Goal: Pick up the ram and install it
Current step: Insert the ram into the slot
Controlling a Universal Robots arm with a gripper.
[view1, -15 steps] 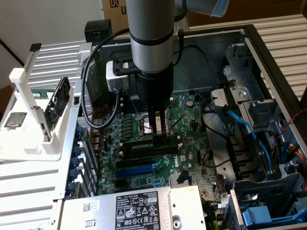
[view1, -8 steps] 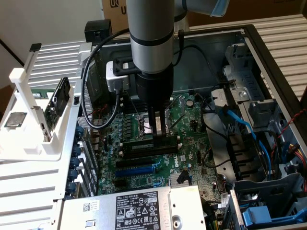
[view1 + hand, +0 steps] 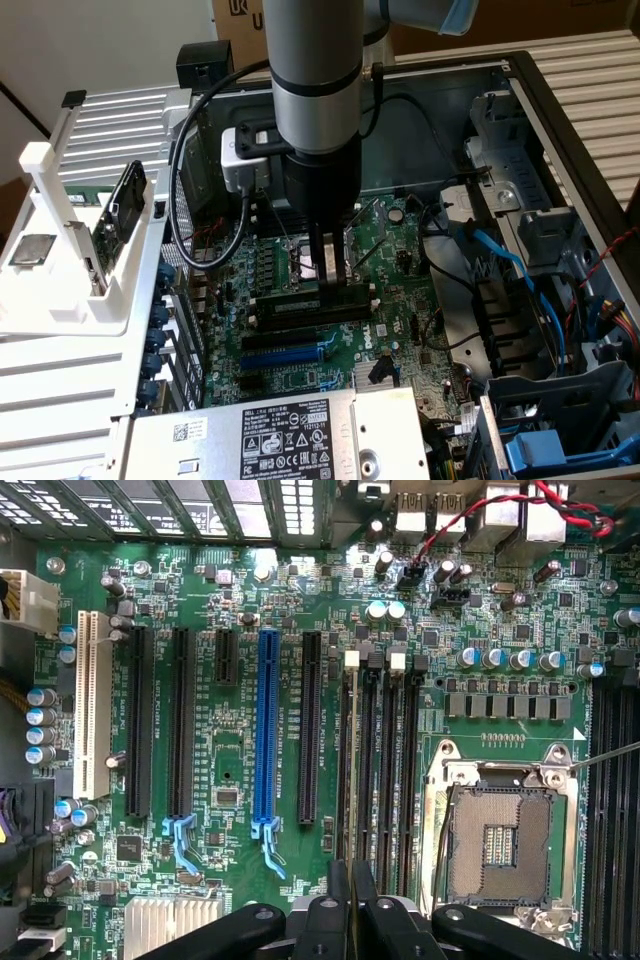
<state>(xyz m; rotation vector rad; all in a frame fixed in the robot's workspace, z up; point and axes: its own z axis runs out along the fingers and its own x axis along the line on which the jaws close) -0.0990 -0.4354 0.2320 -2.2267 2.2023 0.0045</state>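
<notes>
The ram (image 3: 300, 305) is a long dark stick standing on edge along the memory slots (image 3: 385, 760) of the motherboard (image 3: 400, 250), beside the empty processor socket (image 3: 500, 840). My gripper (image 3: 332, 283) reaches straight down onto its top edge, near the end towards the exterior view's right. In the wrist view the two black fingertips sit close together, and my gripper (image 3: 350, 890) is shut on the ram (image 3: 350, 780), seen edge-on as a thin dark line over the slot with a white end clip.
A white holder (image 3: 60, 270) at the exterior view's left carries a silver processor chip (image 3: 30, 250) and a green board (image 3: 120, 215). The power supply (image 3: 280, 440) lies in front. Blue and black cables (image 3: 500, 260) and drive cages crowd the case at the right. A blue expansion slot (image 3: 266, 730) runs parallel to the memory slots.
</notes>
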